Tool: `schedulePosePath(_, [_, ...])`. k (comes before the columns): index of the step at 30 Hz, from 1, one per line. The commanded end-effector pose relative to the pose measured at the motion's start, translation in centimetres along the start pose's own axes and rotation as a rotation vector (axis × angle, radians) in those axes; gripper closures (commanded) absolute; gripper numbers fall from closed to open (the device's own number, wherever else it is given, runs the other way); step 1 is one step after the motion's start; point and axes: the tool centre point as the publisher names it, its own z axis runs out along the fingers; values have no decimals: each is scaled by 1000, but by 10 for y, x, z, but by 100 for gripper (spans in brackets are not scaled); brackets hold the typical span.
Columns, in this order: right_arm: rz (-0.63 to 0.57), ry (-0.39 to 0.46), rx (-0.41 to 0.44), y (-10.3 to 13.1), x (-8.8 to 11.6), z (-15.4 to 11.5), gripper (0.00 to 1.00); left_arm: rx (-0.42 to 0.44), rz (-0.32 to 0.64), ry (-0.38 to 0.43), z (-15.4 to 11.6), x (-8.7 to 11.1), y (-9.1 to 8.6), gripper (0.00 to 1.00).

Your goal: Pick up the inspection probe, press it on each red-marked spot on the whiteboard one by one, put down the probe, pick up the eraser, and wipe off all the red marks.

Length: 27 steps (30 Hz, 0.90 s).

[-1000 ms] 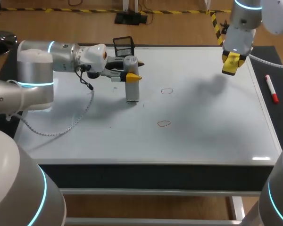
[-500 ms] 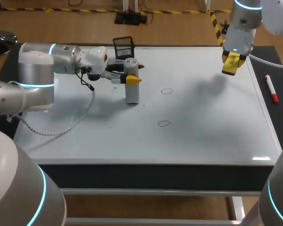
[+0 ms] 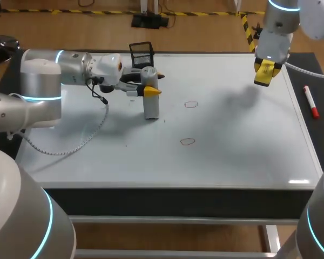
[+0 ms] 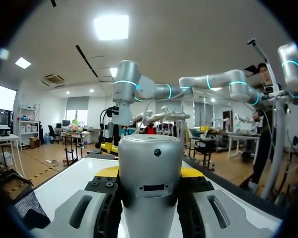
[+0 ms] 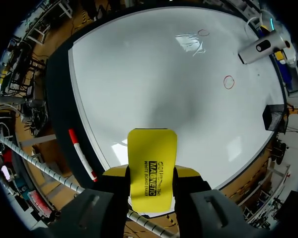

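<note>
The silver cylindrical probe point(image 3: 150, 102) stands upright with its lower end at the whiteboard point(image 3: 237, 156), left of the marks. My left gripper point(image 3: 149, 89) is shut on its upper part; in the left wrist view the probe point(image 4: 150, 173) fills the space between the fingers of the left gripper point(image 4: 150, 198). Two red circles are drawn on the board, one farther point(image 3: 190, 104) and one nearer point(image 3: 187, 142). My right gripper point(image 3: 264, 74) hangs above the board's far right, shut on the yellow eraser point(image 5: 151, 166). From there the red circles point(image 5: 229, 82) and probe point(image 5: 260, 47) lie to the left.
A red marker point(image 3: 311, 102) lies on the dark strip beside the board's right edge, also visible beside the right gripper as the marker point(image 5: 82, 153). A black mesh basket point(image 3: 141, 52) stands at the board's far edge behind the probe.
The left wrist has shifted slightly, and the probe has moved a touch with it. The right arm and eraser have stayed in place.
</note>
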Motion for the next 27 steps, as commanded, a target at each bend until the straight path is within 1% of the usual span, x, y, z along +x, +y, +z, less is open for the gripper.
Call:
schedulePosePath(1, [-1, 5, 0, -1, 0, -1, 100, -1, 0, -5, 0, 2, 1, 100])
schedulePosePath(5, [-1, 5, 0, -1, 0, -1, 100, 2, -6, -16, -2, 3, -6, 100])
schedulePosePath(9, [-1, 5, 0, -1, 0, -1, 100, 15, -9, -25, -11, -2, -15, 100])
schedulePosePath(10, [-1, 5, 0, -1, 0, -1, 100, 36, -11, -31, -16, -5, -17, 100])
schedulePosePath(13, [-1, 5, 0, -1, 0, -1, 100, 35, -11, -46, -32, -14, -22, 100])
schedulePosePath(15, [-1, 5, 0, -1, 0, -1, 100, 18, -9, -58, -42, -21, -27, 100])
schedulePosePath(16, [-1, 5, 0, -1, 0, -1, 100, 28, -3, -64, -49, -25, -30, 100])
schedulePosePath(18, [-1, 5, 0, -1, 0, -1, 100, 5, 3, -75, -58, -31, -36, 100])
schedulePosePath(20, [-1, 5, 0, -1, 0, -1, 100, 37, 1, -82, -72, -39, -44, 100])
schedulePosePath(21, [-1, 5, 0, -1, 0, -1, 100, 16, 7, -87, -78, -43, -47, 100])
schedulePosePath(24, [-1, 5, 0, -1, 0, -1, 100, -6, 4, -112, -93, -53, -53, 100])
schedulePosePath(26, [-1, 5, 0, -1, 0, -1, 100, -1, 8, -123, -105, -59, -56, 100])
schedulePosePath(27, [-1, 5, 0, -1, 0, -1, 100, -17, 6, -135, -111, -63, -57, 100])
